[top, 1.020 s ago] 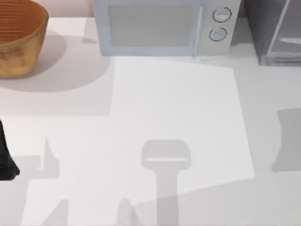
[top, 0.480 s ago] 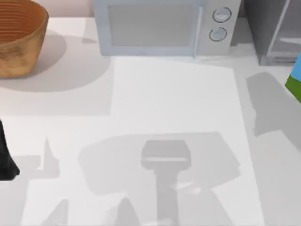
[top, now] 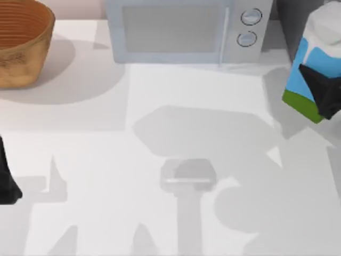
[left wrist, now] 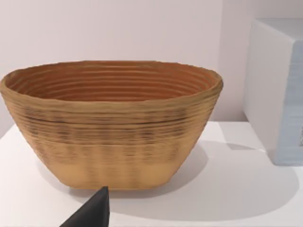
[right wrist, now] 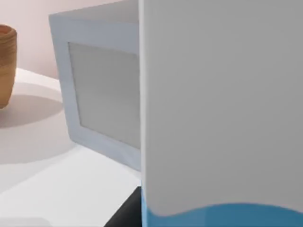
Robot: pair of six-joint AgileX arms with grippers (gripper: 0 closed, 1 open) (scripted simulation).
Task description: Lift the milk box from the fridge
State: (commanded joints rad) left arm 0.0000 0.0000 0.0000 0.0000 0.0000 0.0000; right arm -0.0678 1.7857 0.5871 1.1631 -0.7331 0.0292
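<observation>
Top view: right tool (top: 326,96) grips the milk box (top: 311,64), held tilted above the bench (top: 176,144) beside the fridge (top: 285,21). Lift looks mostly done. Left tool (top: 8,181) parked at left edge, grip unclear.

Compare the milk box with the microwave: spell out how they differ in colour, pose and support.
The milk box is white-topped with sky-blue sides and a green base; the microwave is pale blue-grey with two round dials. The milk box is tilted, the microwave stands square. The milk box is gripped by the right gripper, its shadow cast apart from it; the microwave rests on the table. Both are boxy.
</observation>
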